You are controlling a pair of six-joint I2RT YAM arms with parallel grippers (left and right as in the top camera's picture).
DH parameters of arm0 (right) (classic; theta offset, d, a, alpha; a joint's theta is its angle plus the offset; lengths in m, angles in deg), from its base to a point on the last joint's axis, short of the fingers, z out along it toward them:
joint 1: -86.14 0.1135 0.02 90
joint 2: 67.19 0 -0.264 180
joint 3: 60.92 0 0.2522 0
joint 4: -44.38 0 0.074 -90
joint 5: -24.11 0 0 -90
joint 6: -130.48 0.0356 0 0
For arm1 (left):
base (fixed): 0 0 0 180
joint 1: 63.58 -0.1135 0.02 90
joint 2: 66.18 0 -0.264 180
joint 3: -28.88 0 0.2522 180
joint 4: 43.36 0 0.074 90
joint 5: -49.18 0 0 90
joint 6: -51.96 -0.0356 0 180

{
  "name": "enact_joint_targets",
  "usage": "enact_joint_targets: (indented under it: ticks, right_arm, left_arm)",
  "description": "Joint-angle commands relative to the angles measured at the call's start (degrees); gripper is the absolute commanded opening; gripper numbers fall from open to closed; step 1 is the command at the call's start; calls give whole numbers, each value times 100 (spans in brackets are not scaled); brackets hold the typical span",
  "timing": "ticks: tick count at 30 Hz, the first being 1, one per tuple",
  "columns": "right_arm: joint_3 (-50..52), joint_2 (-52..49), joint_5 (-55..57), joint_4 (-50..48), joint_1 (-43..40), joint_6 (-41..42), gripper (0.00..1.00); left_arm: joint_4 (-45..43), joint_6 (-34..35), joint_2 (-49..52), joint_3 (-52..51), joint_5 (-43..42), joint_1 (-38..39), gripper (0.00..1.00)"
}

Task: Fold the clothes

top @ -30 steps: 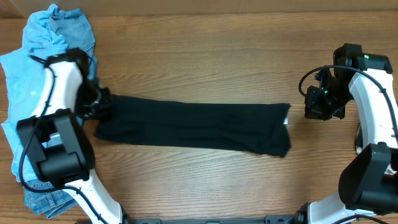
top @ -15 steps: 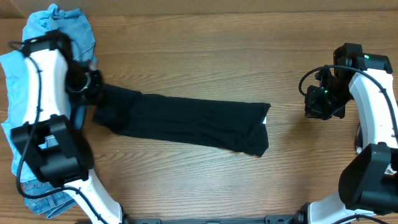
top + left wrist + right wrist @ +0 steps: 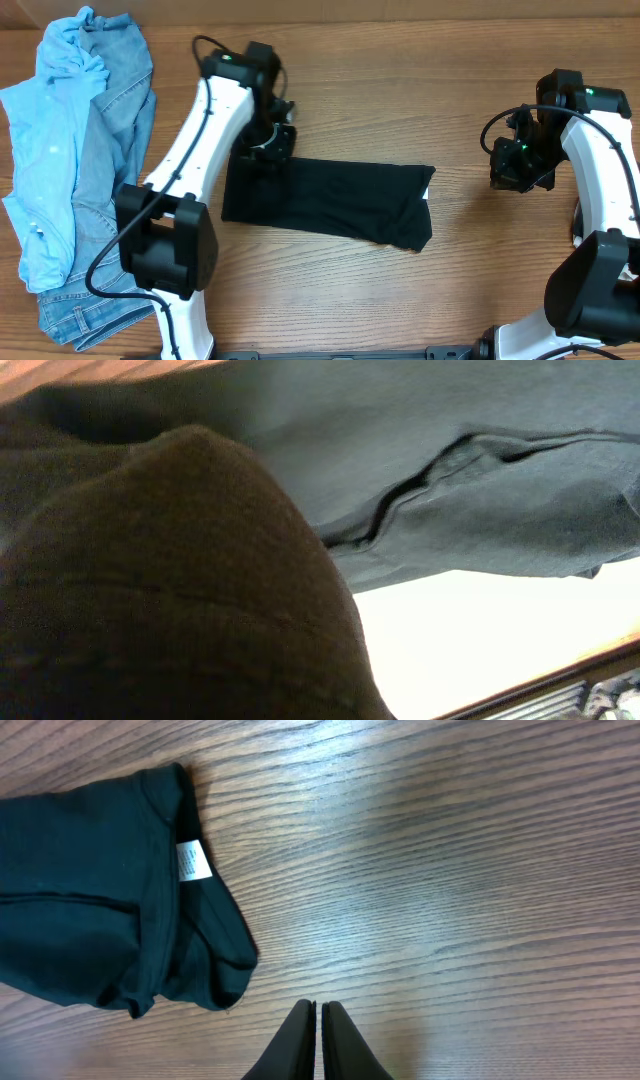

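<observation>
No words, brand names, numbers or signs can be read in any view. The only printed item is a small white label [image 3: 192,860] sewn at the edge of the black T-shirt [image 3: 80,880]. In the right wrist view it carries a few lines of tiny grey print, too small and blurred to make out. From overhead it shows only as a white sliver at one end of the shirt.

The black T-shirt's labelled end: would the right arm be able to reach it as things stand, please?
Probably yes. The right hand hangs shut just past that end of the black T-shirt, only bare table between it and the white label. It must open first.
</observation>
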Motion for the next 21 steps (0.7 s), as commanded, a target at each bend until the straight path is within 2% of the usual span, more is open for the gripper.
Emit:
enact_joint_targets:
  ticks: [1,2,4,12,15,17,19,21]
  right_arm:
    - [13,52,-33,-9,20,22,8]
    - [13,52,-33,0,20,22,8]
    - [13,52,-33,11,20,22,8]
    - [13,52,-33,4,20,24,8]
    - [20,52,-291,9,22,22,8]
    - [188,52,-813,-72,22,-50,10]
    - [601,52,-1172,-326,31,-44,35]
    - [1054,52,-1709,-610,85,-44,38]
  left_arm:
    - [-153,-44,-33,149,168,236,8]
    - [-181,-44,-33,146,168,295,14]
    - [-203,-44,-33,146,144,356,54]
    - [-170,-48,-33,146,127,356,52]
    - [-17,50,-33,146,704,308,37]
    - [57,632,-33,149,1266,203,38]
    - [63,817,-33,149,1416,0,39]
    - [63,879,-33,149,1408,-234,41]
